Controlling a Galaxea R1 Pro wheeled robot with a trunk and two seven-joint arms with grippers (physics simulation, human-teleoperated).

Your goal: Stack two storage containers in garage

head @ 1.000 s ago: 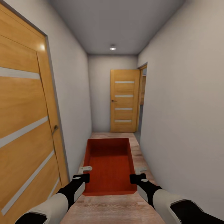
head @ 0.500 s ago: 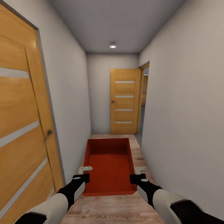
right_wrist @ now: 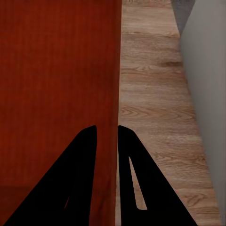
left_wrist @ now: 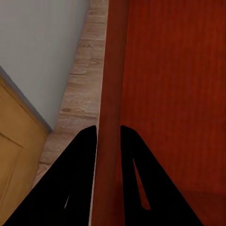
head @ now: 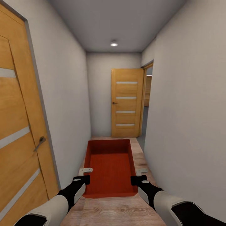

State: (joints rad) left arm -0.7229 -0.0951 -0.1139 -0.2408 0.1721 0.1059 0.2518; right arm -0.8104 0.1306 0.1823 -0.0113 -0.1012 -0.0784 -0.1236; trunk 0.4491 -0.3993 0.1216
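Standing in a narrow white-walled hallway, the robot holds one orange-red storage container (head: 109, 166) out in front of itself at about waist level, above a light wood-plank floor (head: 119, 212). The open top faces up, showing a ribbed red bottom and plain smooth walls. The left claw (head: 85, 171) pinches the container's left wall near the robot's end, and in the left wrist view its two dark fingers (left_wrist: 75, 169) sit tight on either side of that wall's rim, closed onto it. The right claw (head: 142, 171) grips the opposite wall the same way; in the right wrist view its dark fingers (right_wrist: 77, 174) straddle the thin red edge, one inside the box and one outside. A closed wooden door (head: 18, 125) with pale horizontal stripes and a metal handle stands close on the left side of the hallway. At the far end a matching wooden door (head: 125, 103) stands beside an open doorway on the right. One round ceiling light (head: 114, 44) glows above.
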